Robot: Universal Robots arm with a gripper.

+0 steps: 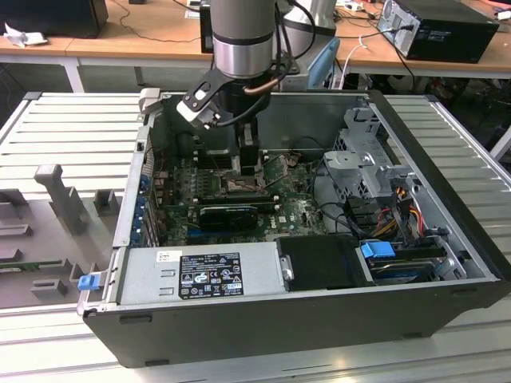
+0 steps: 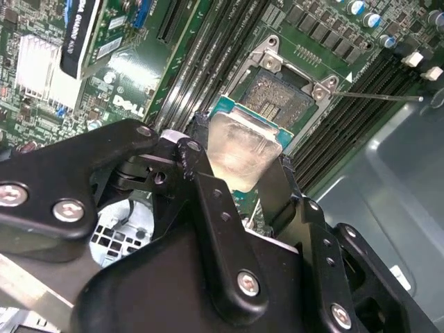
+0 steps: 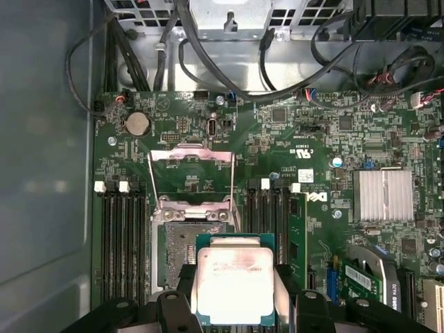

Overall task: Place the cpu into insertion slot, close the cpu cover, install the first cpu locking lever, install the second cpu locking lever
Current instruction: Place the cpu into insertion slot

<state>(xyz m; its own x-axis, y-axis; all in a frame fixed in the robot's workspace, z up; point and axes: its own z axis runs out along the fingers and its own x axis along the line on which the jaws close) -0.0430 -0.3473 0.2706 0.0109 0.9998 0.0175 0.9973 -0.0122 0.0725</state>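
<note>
Exterior view
- Arm: reaching down into the open computer case (image 1: 303,331).
- Claw (image 1: 249,163): low over the board, mid-case, toward the far wall.
- Socket (image 1: 239,188): directly beneath the claw, partly hidden by it.

Second wrist view
- Grip: claw (image 2: 239,165) pinching the chip (image 2: 239,147) by two opposite edges, one finger per side.
- Socket (image 2: 281,97): open, contacts bare, just beyond the chip.

First wrist view
- Chip place: chip (image 3: 232,274) in the claw (image 3: 234,305), overlapping one side of the socket (image 3: 177,257); looks held above the board, not seated.
- Cover (image 3: 191,155): swung open, beyond the socket from the chip.
- Facing: metal face up, flat to the board, edges roughly parallel to the socket's.
- Long axis: near-square, none worth noting.

Step in hand (judged)
- Step: setting the chip into the socket.
- Doing it well: centre over the frame first, keep level, match the corner marks, lower straight, no sliding across the contacts.
</note>
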